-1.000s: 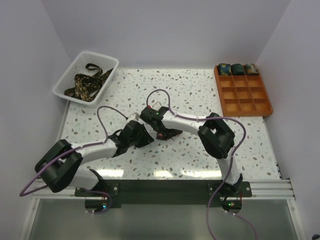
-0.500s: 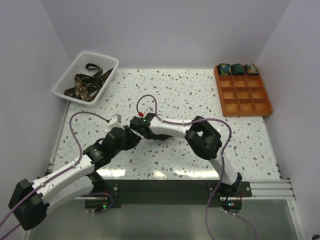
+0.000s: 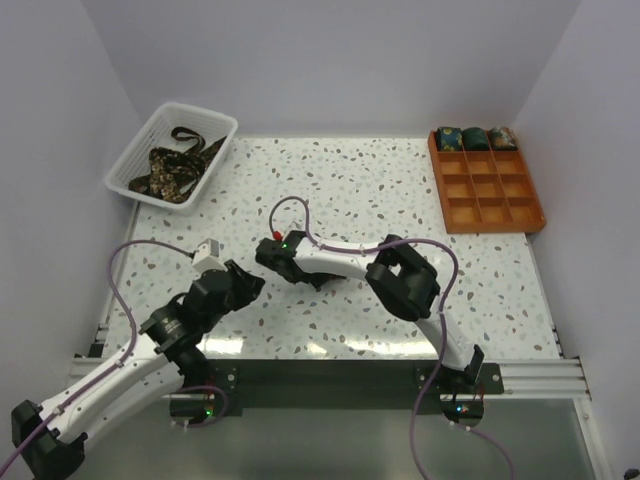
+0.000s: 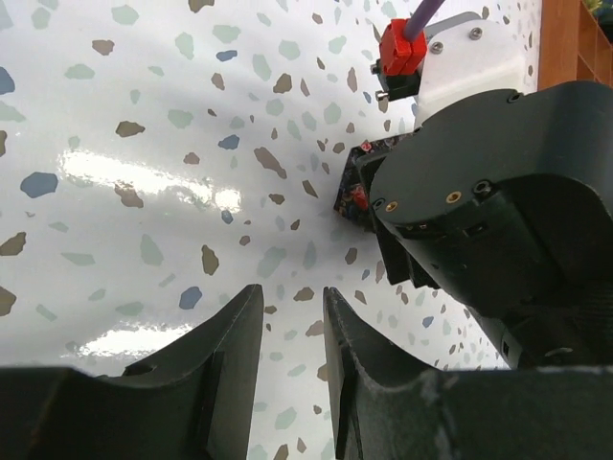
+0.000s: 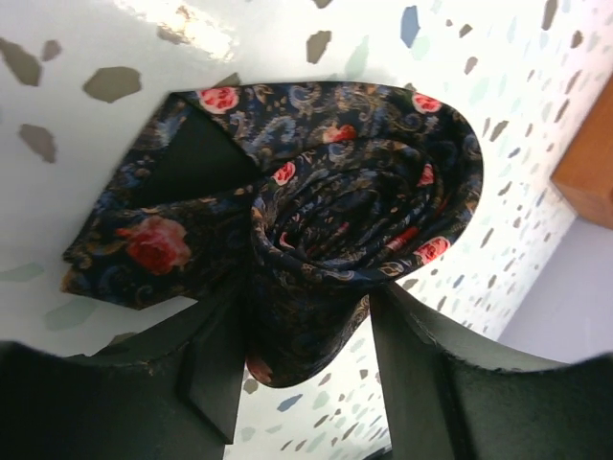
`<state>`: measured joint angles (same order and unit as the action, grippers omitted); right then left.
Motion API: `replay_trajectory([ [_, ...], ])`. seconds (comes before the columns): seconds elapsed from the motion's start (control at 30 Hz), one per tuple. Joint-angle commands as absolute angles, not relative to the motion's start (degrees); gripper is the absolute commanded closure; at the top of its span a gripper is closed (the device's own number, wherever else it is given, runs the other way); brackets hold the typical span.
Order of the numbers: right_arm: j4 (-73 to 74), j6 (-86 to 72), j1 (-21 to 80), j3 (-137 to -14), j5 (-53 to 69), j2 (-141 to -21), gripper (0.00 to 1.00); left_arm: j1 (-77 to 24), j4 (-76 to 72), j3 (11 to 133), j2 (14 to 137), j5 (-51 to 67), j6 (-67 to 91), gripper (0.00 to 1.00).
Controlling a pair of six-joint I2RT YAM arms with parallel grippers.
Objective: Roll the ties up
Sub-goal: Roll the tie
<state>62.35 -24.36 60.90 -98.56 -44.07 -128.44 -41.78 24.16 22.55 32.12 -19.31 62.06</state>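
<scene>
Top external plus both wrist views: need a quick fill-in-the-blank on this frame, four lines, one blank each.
1. The orange gridded tray holds ___ rolled ties, all in its back row.
2. Loose ties lie in the white mesh basket at the table's rear ___ corner.
3. The floral tie between the right end effector's fingers is ___ into a coil.
4. The left end effector holds ___.

Missing words: three; left; rolled; nothing.
</scene>
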Motion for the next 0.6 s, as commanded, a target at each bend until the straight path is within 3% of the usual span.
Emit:
replay_trajectory([
  [0.0, 60.12, -24.35, 61.00, -100.54, -38.95, -124.37, 0.45, -42.01, 27.68, 22.50, 30.41, -22.41, 62.93, 0.63],
  [0.43, 60.47, -21.54, 60.29, -104.68, -36.74, -116.55, 0.17, -42.01, 22.34, 23.38, 36.38, -17.93, 61.52, 0.63],
  [0.57, 57.67, -20.66, 56.88, -102.06, -31.40, -111.02, 0.16, -42.63, 19.26, 24.61, 40.68, -15.91, 61.08, 0.63],
])
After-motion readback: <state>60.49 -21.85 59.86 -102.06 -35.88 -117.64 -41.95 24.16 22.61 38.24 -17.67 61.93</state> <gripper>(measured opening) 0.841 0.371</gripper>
